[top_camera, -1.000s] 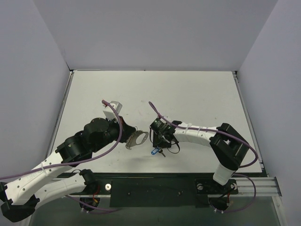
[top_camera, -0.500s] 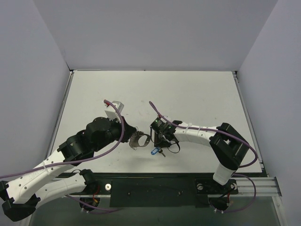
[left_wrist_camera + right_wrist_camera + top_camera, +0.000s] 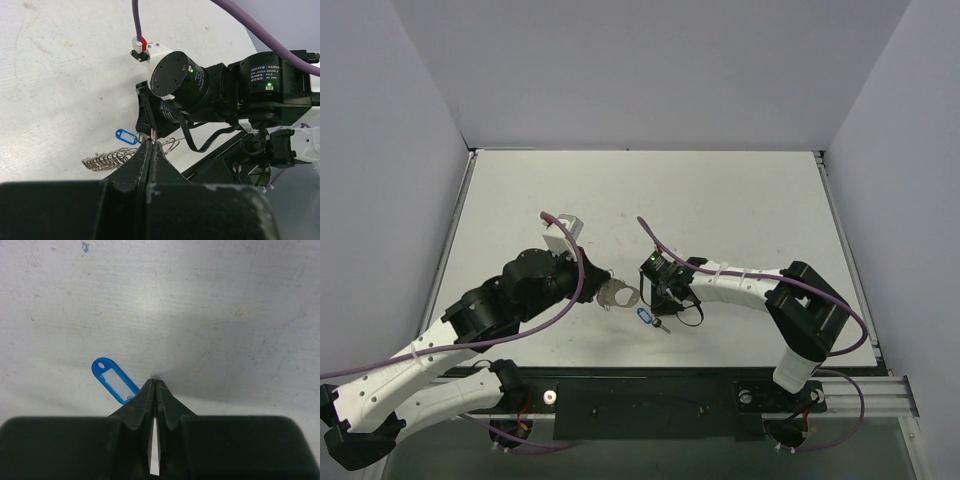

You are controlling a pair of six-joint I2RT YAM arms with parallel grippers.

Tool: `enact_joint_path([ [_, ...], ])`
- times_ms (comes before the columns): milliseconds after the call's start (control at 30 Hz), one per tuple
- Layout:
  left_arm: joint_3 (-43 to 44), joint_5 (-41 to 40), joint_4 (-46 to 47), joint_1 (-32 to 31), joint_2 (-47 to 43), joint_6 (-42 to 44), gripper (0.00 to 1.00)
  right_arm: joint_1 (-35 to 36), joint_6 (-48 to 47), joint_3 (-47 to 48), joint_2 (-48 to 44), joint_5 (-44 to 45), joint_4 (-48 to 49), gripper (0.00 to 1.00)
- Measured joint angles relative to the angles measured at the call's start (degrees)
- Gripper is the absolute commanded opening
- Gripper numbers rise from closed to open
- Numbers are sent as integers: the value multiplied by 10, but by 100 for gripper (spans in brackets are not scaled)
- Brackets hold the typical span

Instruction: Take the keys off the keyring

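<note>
1. White, scuffed table [image 3: 740, 200] with plain pale walls on three sides; both arms meet near its middle front.
2. Top view: the left gripper [image 3: 604, 290] is clamped on the keyring [image 3: 618, 295], which sticks out to its right. The keys [image 3: 645, 317], a blue oval tag with a tiny metal blade, lie on the table just right of the keyring and nearer the arm bases. The right gripper [image 3: 660, 303] stands over the far right of them.
3. Left wrist view: the jaws are pinched tight on the thin wire of the keyring [image 3: 169, 146], with the coiled chain [image 3: 106, 161] hanging to the left in the air, well above the table. The blue tag sits just left of the fingertips. It is free of the keyring.
4. Right wrist view: the jaws are pressed together, tips at the table. Whether they pinch the blade is hidden.
5. Same view: the tag's long axis runs diagonally from upper left down toward the fingertips, its lower end just beside the left finger.
6. Judgement: the right arm is the nearer one to the keys. The keys already lie free on the table; next the right gripper would open and close again to pick them up.
</note>
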Motion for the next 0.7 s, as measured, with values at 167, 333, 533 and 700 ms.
enact_joint_path([
  [167,0,0,0,0,-1,-3,0,0,0,-3,-3,-2,0,0],
  [333,0,0,0,0,-1,-4,0,0,-1,-6,-8,-2,-6,0],
  [533,0,0,0,0,-2,-4,0,0,-9,-11,-20,-21,-12,39],
  [700,0,0,-1,0,-7,-4,0,2,-20,-11,-21,-37,-12,40],
])
